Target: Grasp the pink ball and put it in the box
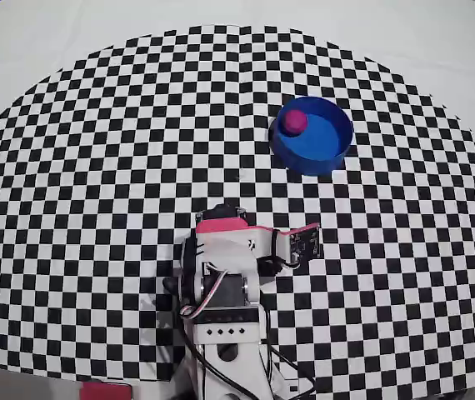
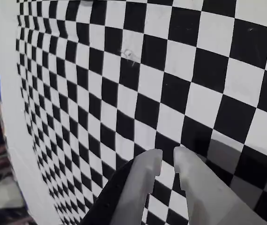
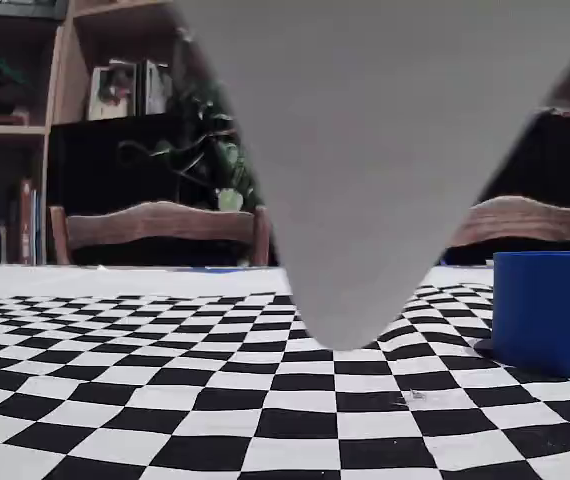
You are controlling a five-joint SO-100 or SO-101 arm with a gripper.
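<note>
In the overhead view the pink ball (image 1: pixel 295 122) lies inside the box (image 1: pixel 325 160), a round blue tub, against its upper-left wall. The arm (image 1: pixel 221 275) is folded back at the bottom centre, several squares from the tub, and its fingertips are hidden under the wrist. In the wrist view my gripper (image 2: pixel 167 157) hangs over bare checker cloth, its two white fingers (image 2: pixel 140 187) nearly together with only a narrow gap and nothing between them. The fixed view shows the tub's wall (image 3: pixel 550 310) at the right; the ball is hidden there.
A black-and-white checker cloth (image 1: pixel 96 167) covers the table. In the fixed view a large blurred grey shape (image 3: pixel 365 150) blocks the upper middle. Chairs (image 3: pixel 155 225) and a bookshelf (image 3: pixel 25 120) stand behind the table. A small red object (image 1: pixel 104 390) lies at the front edge.
</note>
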